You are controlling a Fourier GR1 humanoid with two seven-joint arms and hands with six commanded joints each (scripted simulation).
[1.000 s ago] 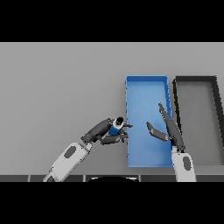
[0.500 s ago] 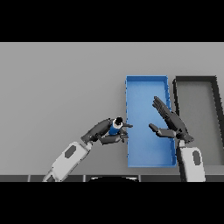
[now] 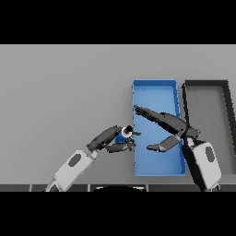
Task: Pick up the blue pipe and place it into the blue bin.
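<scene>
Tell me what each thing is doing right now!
Blue pipe: held in the left hand, just outside the blue bin's left wall.
Left hand: curled round the pipe.
Right hand: open, fingers stretched out over the blue bin.
Blue bin: nothing inside.
Dark bin: nothing inside.

The desk is a plain grey surface, smooth and matt, with no grain or sheen. The blue bin just right of the desk's middle looks like smooth plastic, evenly coloured and matt, its rim a shade darker than its floor. The black bin beside it has dark matt walls and a dull grey floor. The pipe is smooth blue with a pale end face; its material cannot be told. The left hand and right hand are dark, hard-looking and slightly satin, while the forearm shells are smooth white and grey plastic-like casing.
</scene>
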